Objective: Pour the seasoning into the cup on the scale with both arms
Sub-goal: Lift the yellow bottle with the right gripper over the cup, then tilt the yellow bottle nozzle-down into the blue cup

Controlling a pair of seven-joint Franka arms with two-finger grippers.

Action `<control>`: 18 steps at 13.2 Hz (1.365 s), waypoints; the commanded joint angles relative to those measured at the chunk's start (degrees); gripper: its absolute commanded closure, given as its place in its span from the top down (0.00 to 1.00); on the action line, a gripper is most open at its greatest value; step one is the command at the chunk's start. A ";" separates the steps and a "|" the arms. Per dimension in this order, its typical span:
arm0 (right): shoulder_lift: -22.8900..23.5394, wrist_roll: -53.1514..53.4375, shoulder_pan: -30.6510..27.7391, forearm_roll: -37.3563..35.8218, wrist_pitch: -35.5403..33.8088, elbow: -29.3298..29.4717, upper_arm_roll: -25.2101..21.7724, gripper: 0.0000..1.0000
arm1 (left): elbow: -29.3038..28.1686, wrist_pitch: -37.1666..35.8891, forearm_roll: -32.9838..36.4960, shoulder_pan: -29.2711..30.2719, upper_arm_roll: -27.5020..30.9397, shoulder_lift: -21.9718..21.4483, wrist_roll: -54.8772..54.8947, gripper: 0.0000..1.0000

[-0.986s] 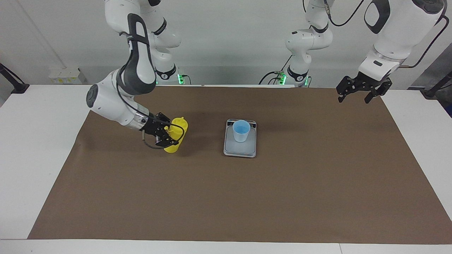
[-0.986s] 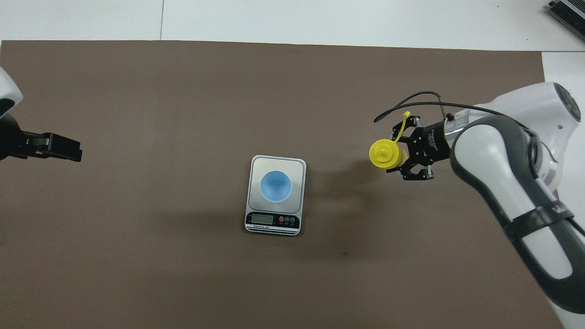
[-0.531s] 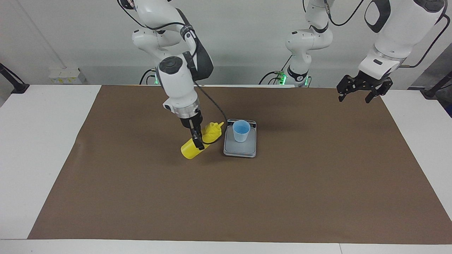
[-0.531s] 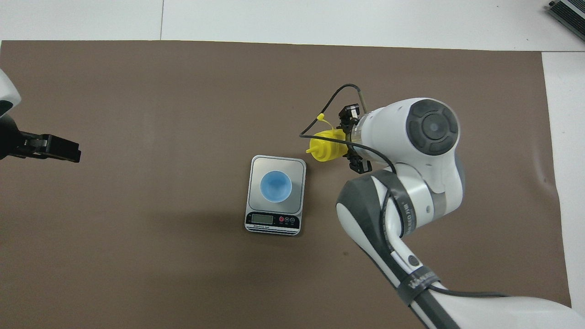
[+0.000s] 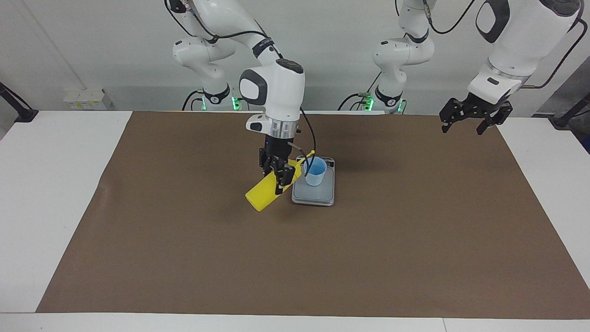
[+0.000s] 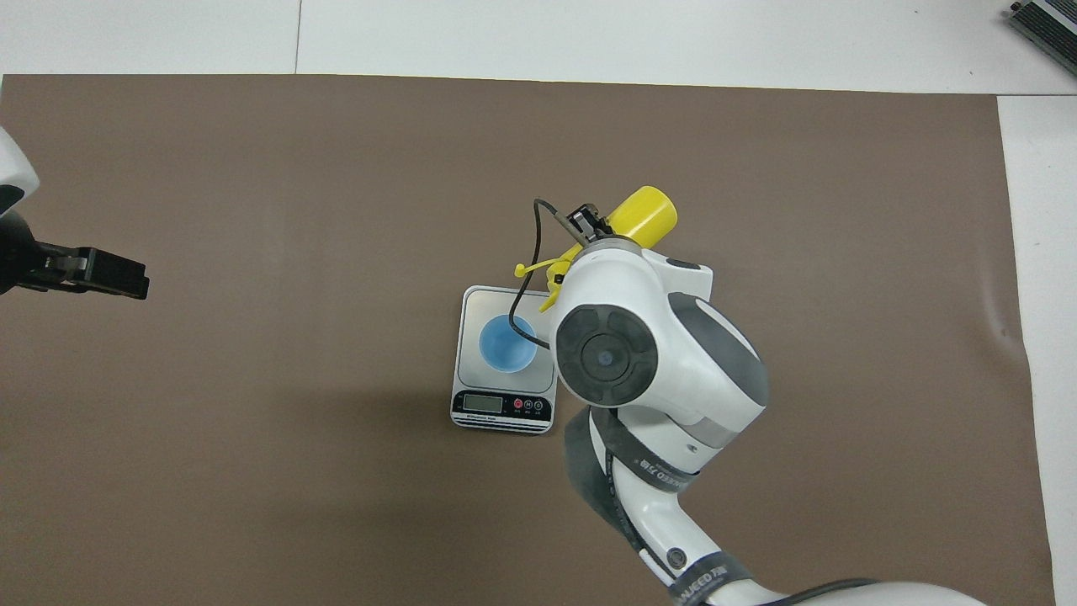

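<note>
The right claw point(image 5: 279, 174), pinching the tilted bottle point(image 5: 268, 191), holds its nozzle by the cup point(image 5: 315, 171) on the scale point(image 5: 313, 194) (nothing poured yet); the left claw point(image 5: 469, 118) waits, spread.

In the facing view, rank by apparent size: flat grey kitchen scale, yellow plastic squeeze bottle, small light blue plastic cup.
1. Yellow plastic squeeze bottle, tilted in the right gripper, and flat grey kitchen scale: look alike; the bottle is raised, so unsure.
2. Small light blue plastic cup: clearly smallest.
</note>
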 commanded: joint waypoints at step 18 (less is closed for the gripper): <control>3.10 25.39 10.84 -58.59 2.51 -4.14 -0.10 0.00 | -1.73 -0.04 -0.69 1.00 -0.50 -1.59 0.51 1.00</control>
